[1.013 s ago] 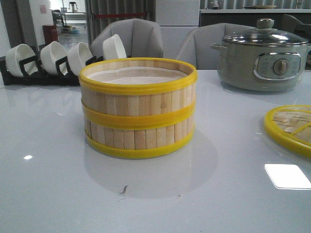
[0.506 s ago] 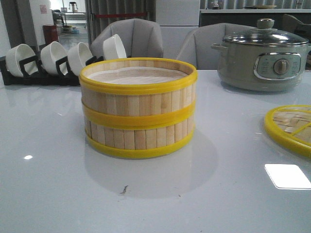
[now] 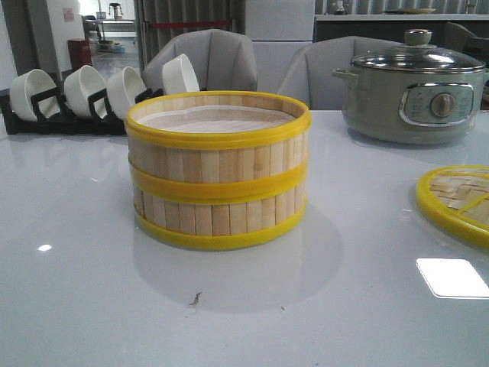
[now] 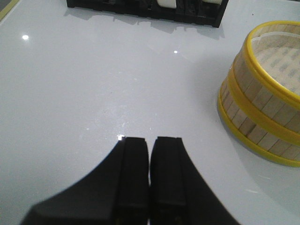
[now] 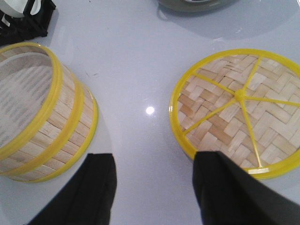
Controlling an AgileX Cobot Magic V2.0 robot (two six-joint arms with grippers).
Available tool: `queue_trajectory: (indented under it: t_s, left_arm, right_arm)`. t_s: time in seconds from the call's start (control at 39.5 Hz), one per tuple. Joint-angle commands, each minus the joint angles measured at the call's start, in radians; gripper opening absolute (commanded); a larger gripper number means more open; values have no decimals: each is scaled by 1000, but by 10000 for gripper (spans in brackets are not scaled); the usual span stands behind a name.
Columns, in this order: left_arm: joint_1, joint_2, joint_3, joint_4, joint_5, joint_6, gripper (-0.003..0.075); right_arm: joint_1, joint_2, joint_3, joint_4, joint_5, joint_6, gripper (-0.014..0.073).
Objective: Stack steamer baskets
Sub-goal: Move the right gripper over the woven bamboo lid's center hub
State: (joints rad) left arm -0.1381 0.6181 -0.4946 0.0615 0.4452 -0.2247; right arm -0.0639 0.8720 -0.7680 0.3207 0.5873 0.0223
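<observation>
We judge stacking done: steamer baskets (image 3: 218, 180) sit one atop another, desk centre. Left gripper (image 4: 149, 154) pressed together, right gripper (image 5: 152, 187) spread (both empty). Next: lid (image 5: 239, 110) at 3 o'clock, maybe.

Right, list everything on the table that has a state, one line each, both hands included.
steamer baskets: stacked one on the other, upright, top one open and paper-lined
woven lid: off, lying flat on the table beside the stack
electric pot: glass lid on
white bowls: tilted on edge in the black rack
left hand: shut, empty
right hand: open, empty
</observation>
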Motion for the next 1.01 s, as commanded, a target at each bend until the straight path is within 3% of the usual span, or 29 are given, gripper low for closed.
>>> queue_trajectory:
  t_s: [0.0, 0.23, 0.53, 0.99]
  left_arm:
    - [-4, -4, -29, -5, -81, -10, 88]
    - [-4, -4, -29, -5, -81, -10, 88]
    - [-2, -4, -29, -5, -81, -10, 88]
    - [-2, -4, -29, -5, -81, -10, 88]
  right_arm:
    - [3, 6, -18, -30, -38, -7, 460]
    - [3, 131, -11, -168, -56, -7, 296]
    - [-10, 330, -25, -191, -196, -7, 295]
    - [-89, 623, -312, -265, -77, -7, 347]
